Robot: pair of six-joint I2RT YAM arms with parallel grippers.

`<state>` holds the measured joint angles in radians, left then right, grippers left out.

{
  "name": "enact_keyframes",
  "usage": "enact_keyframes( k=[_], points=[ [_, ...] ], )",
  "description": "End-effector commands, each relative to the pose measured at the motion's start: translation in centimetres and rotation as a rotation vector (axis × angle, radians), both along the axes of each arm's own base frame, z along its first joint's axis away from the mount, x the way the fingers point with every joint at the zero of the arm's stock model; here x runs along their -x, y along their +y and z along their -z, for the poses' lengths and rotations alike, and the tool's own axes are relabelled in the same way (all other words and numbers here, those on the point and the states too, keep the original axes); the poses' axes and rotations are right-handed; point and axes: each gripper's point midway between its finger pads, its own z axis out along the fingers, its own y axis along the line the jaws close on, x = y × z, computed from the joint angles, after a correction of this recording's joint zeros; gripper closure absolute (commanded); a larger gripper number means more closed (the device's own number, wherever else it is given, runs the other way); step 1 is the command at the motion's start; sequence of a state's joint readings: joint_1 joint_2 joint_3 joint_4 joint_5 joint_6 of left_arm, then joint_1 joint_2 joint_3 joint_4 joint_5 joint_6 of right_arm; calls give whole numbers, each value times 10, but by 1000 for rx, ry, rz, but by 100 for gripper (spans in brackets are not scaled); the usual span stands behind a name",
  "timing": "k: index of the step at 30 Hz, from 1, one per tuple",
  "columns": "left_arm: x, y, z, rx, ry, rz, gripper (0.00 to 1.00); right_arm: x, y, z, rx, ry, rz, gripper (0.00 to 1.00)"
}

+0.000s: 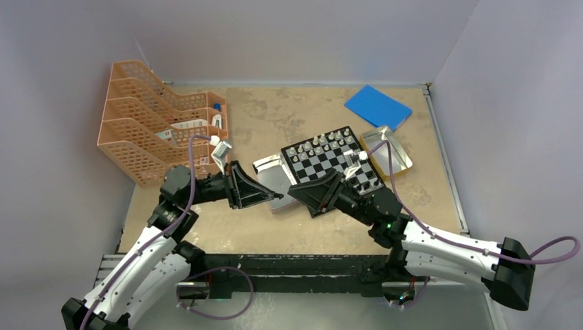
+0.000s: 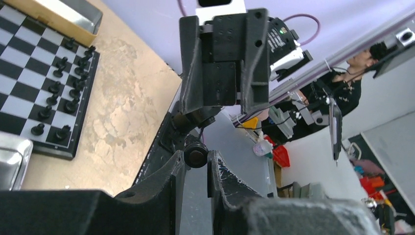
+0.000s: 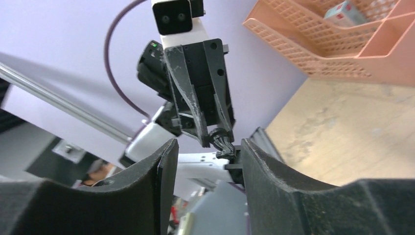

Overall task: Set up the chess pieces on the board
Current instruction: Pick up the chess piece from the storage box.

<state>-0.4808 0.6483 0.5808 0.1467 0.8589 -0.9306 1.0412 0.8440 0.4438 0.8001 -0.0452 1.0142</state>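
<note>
The board (image 1: 330,163) lies at mid-table, with white pieces (image 1: 323,141) along its far edge and black pieces (image 1: 364,182) along its near right edge. The left wrist view shows the board (image 2: 24,78) with rows of black pieces (image 2: 68,78). My left gripper (image 1: 275,197) is shut on one small black piece (image 2: 196,155), held at its fingertips above the table. My right gripper (image 1: 297,193) faces it tip to tip, open. In the right wrist view the held piece (image 3: 222,142) sits just short of my right gripper's open jaws, close to one finger (image 3: 254,161).
A silver tin (image 1: 269,170) lies left of the board and another tin (image 1: 393,148) lies to its right. A blue flat pad (image 1: 377,105) is at the back. An orange mesh rack (image 1: 155,124) stands at the back left.
</note>
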Motion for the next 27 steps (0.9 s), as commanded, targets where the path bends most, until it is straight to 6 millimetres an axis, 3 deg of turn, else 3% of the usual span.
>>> enact_keyframes(
  k=[1,7,10,14,19,27],
  points=[
    [15,0,-23,72,-227,78,100,12,-5,-42,-180,92,-100,51],
    [18,0,-26,75,-312,105,100,23,5,-53,-211,109,-200,57],
    [20,0,-29,83,-339,107,100,20,10,-44,-187,142,-202,55],
    [21,1,-30,88,-363,105,100,19,8,-39,-204,177,-195,50],
    [21,2,-29,87,-388,96,100,30,3,-54,-284,155,-266,58],
    [19,1,-28,87,-398,92,100,36,9,-51,-263,164,-319,59]
  ],
)
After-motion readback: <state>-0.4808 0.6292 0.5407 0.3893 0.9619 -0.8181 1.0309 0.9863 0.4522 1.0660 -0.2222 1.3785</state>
